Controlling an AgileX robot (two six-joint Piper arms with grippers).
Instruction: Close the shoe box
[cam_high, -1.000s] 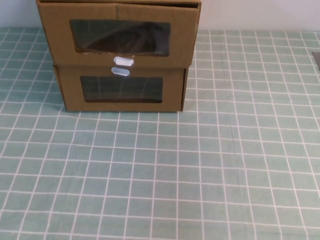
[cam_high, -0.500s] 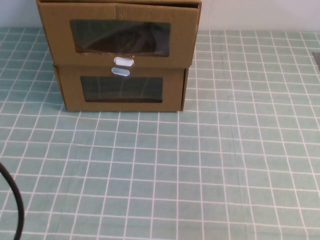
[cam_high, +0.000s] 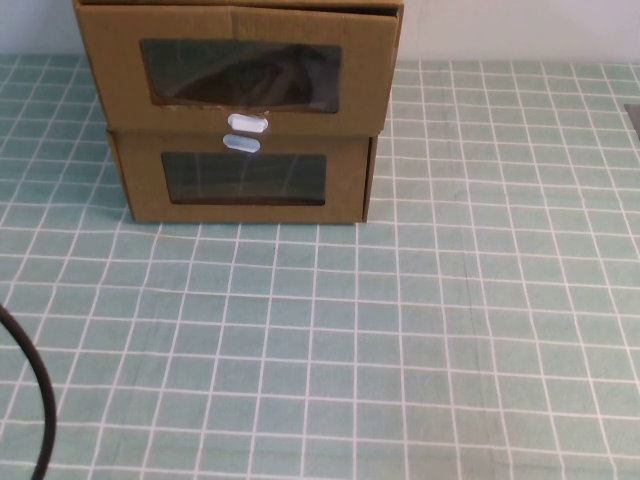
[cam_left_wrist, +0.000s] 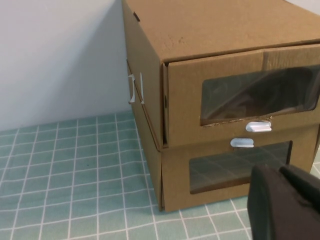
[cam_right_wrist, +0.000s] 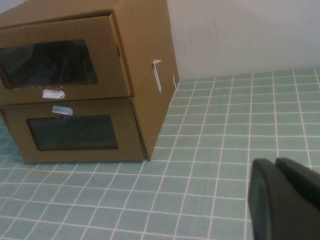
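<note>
The shoe box (cam_high: 240, 70) is the upper of two stacked brown cardboard boxes at the back left of the table. It has a clear window and a white tab (cam_high: 247, 123) below the window. Its drawer front stands a little proud of its sleeve, as the left wrist view (cam_left_wrist: 240, 95) shows; it also shows in the right wrist view (cam_right_wrist: 60, 60). My left gripper (cam_left_wrist: 280, 175) is shut and empty, low in front of the boxes and apart from them. My right gripper (cam_right_wrist: 275, 165) is shut and empty, over the table to the right of the boxes. Neither gripper shows in the high view.
The similar lower box (cam_high: 243, 180) has its white tab (cam_high: 241, 144) above its window and carries the shoe box. A white wall stands behind. A black cable (cam_high: 35, 390) curves in at the front left. The green checked cloth (cam_high: 420, 330) covers the table.
A black cable has come into the high view at the front left and moved slightly further in. The boxes have not moved.
</note>
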